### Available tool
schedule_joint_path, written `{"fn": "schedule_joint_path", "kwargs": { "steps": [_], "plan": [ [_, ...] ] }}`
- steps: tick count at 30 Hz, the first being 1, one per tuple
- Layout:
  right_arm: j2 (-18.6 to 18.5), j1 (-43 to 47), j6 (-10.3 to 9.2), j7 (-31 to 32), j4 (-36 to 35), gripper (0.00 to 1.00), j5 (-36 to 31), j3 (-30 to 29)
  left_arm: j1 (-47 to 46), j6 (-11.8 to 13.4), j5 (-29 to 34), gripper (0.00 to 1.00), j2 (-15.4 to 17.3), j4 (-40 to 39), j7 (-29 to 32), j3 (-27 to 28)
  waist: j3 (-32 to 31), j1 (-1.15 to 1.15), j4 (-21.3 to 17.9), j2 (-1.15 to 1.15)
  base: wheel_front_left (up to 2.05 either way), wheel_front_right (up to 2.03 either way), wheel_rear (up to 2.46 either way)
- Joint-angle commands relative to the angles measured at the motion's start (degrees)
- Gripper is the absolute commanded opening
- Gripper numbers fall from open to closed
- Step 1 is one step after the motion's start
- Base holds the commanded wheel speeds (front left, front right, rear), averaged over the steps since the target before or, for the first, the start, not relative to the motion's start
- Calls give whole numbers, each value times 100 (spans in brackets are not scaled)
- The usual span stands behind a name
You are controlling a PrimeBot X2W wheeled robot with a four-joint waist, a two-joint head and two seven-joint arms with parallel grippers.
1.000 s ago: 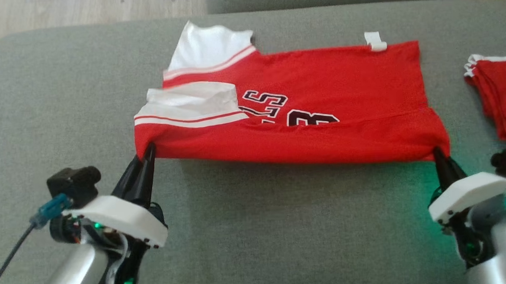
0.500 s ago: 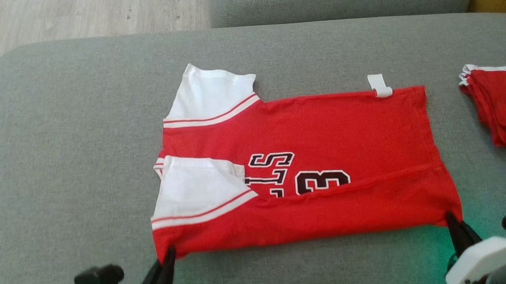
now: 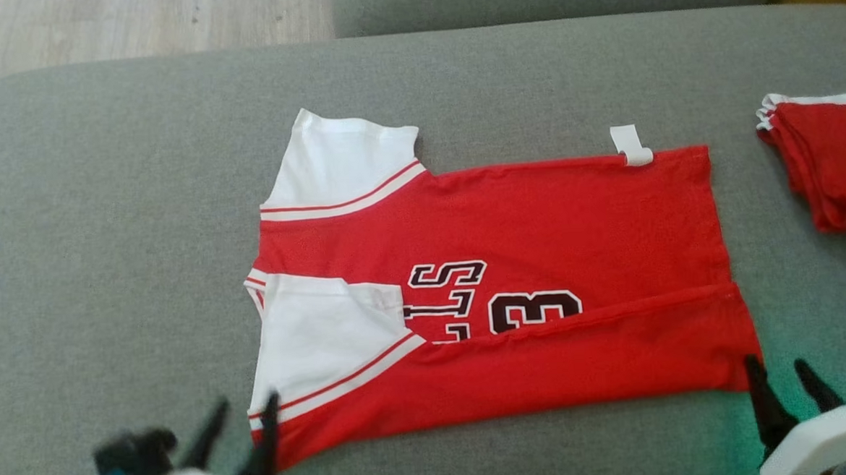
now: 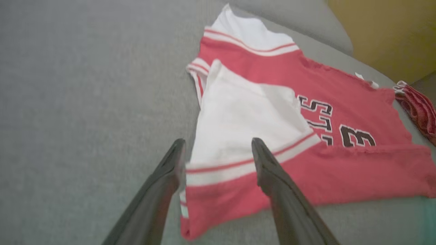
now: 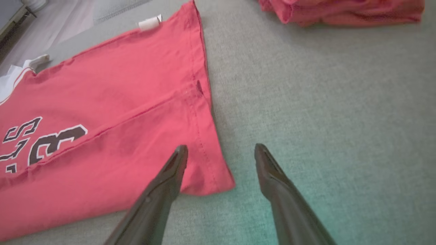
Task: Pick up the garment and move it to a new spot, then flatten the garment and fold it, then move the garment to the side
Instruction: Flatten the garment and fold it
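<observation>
Head view first: where does the garment (image 3: 497, 262) lie?

— Spread across the middle of the frame on the grey cushion (image 3: 105, 247). Its near long edge is turned up over the lower half of the lettering, and one white sleeve (image 3: 319, 330) lies folded in at the lower left.

And the claws?

— The left gripper (image 3: 247, 399), at the lower left, has its fingers spread wide on either side of the striped sleeve hem and grips nothing. The right gripper (image 3: 773, 361), at the lower right, is just as wide open. One of its fingers is over the hem corner and the other is over bare cushion.

How far along is the job?

— I judge the moving and flattening done and a first lengthwise fold laid. The far edge with the other sleeve (image 3: 347, 162) is not yet folded, and the move to the side remains, perhaps towards the red pile (image 3: 825, 166) at the right edge.

What can't you make out?

— Both gripper bodies are cut off at the bottom and the left one is blurred. I cannot tell whether any fingertip touches the cloth. The frame also cuts off the pile.
</observation>
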Motion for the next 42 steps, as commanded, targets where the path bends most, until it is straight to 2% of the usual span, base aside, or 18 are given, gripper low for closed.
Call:
{"fn": "schedule_joint_path", "kwargs": {
  "steps": [1, 5, 9, 10, 12, 13, 16, 21, 25, 31, 37, 41, 42],
  "plan": [
    [-65, -222, -4, -74, -305, 100, -66, 80, -567, -32, 110, 100, 244, -253, 7, 357, 79, 1, -33, 0, 0, 0, 0],
    [-65, -682, -4, -95, -624, 100, -247, 100, -1586, -179, 433, 100, 652, -453, 314, 535, 287, 1, -109, 0, 0, 0, 0],
    [-65, -1293, -4, 30, -903, 100, -454, 267, -2990, -500, 774, 100, 990, -492, 879, 557, 581, 1, -257, 0, 0, 0, 0],
    [-65, -1621, -4, 104, -969, 100, -547, 407, -3678, -669, 852, 100, 1040, -337, 1180, 540, 744, 1, -370, 0, 0, 0, 0],
    [-65, -1932, -4, 156, -991, 100, -601, 578, -4284, -840, 907, 100, 1049, -71, 1448, 496, 918, 1, -494, 0, 0, 0, 0],
    [-65, -1932, -4, 156, -991, 100, -601, 578, -4284, -840, 907, 100, 1049, -71, 1448, 496, 918, 1, -494, 0, 0, 0, 0],
    [-65, -2334, -4, 175, -963, 100, -637, 822, -4983, -1179, 1014, 100, 1069, 412, 1824, 301, 1183, 1, -692, 0, 0, 0, 0],
    [-65, -2779, -4, 144, -834, 100, -647, 1142, -5585, -1530, 930, 100, 906, 1279, 2277, 62, 1539, 1, -992, 0, 0, 0, 0],
    [-65, -3035, -4, 93, -761, 100, -597, 1376, -5852, -1577, 893, 100, 876, 1969, 2477, 44, 1776, 1, -1241, 0, 0, 0, 0],
    [-65, -3241, -4, 39, -736, 100, -538, 1615, -6047, -1485, 884, 100, 989, 2673, 2695, 97, 2025, 1, -1507, 0, 0, 0, 0],
    [-65, -3292, -4, -13, -690, 100, -544, 1651, -6038, -1355, 889, 100, 1085, 2994, 2843, 102, 2085, 1, -1580, 0, 0, 0, 0],
    [-65, -3323, -4, -6, -692, 100, -540, 1686, -5951, -1402, 782, 100, 1058, 2990, 3115, -5, 2084, 1, -1558, 0, 0, 0, 0],
    [-65, -3345, -4, 6, -696, 100, -545, 1695, -5947, -1412, 765, 63, 1055, 2967, 3148, -16, 2085, 1, -1548, 0, 0, 0, 0]
  ]
}}
